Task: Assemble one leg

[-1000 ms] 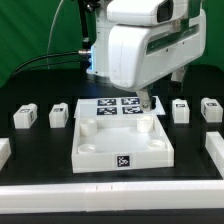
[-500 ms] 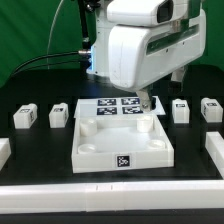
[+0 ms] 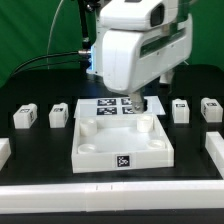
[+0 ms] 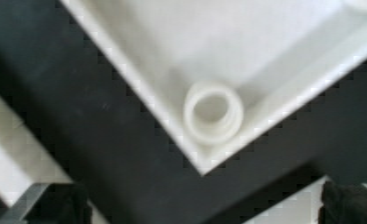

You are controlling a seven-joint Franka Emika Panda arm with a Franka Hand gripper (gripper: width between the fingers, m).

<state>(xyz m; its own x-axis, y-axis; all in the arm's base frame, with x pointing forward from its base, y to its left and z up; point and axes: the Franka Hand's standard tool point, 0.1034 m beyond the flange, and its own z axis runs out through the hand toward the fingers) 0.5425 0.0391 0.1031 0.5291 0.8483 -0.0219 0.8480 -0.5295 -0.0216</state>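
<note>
Four small white legs with tags lie on the black table: two at the exterior view's left (image 3: 25, 117) (image 3: 59, 115) and two at its right (image 3: 181, 110) (image 3: 211, 108). The large white square panel (image 3: 100, 150) lies in the middle. My gripper (image 3: 140, 104) hangs over the panel's near right corner, apart from every leg. In the wrist view the panel's corner with its round socket (image 4: 215, 108) lies below my gripper (image 4: 194, 205). One dark fingertip (image 4: 38, 205) shows at each side, wide apart, with nothing between them.
The marker board (image 3: 112, 106) lies just behind the panel, partly hidden by the arm. White rails border the table at the front (image 3: 110, 186), the exterior view's left (image 3: 3, 150) and its right (image 3: 215, 149).
The arm has shifted a little toward the exterior view's left, and the gripper with it over the panel's near right corner. The legs and panel have not moved.
</note>
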